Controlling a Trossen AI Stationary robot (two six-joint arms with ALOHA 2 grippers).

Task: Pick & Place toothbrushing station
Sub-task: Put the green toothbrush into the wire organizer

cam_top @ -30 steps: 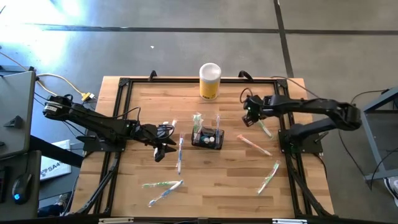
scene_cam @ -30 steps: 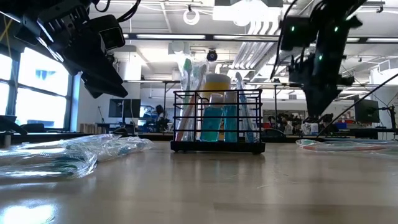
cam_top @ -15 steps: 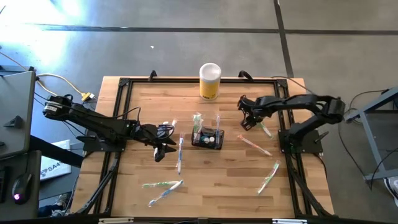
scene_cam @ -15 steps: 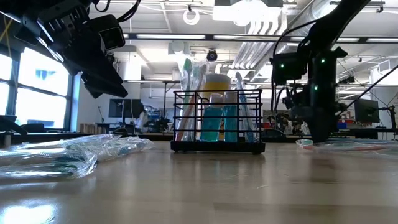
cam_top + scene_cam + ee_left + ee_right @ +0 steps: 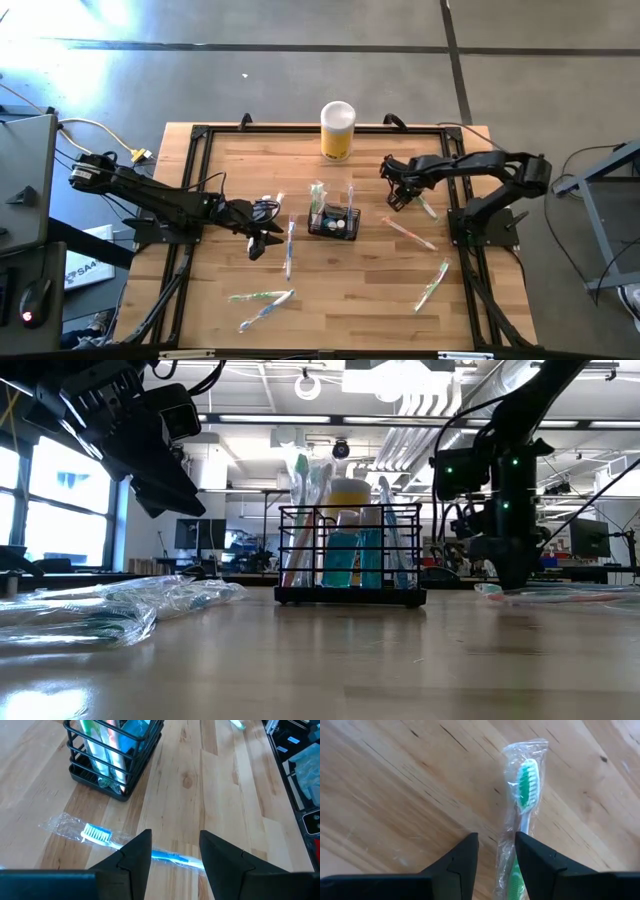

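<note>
The small black wire-mesh rectangular caddy is seen upright near the middle of the light wooden counter, with wrapped toothbrushes and a blue tube standing inside it. To the caddy's left, the left gripper is held above a blue-handled toothbrush in a clear wrapper, its fingers spread apart around nothing. To the caddy's right, the right gripper is lowered close over a green-bristled toothbrush in clear plastic; its fingers are parted narrowly and empty, just beside the wrapper. A yellow cylinder with a white lid is placed behind the caddy.
</note>
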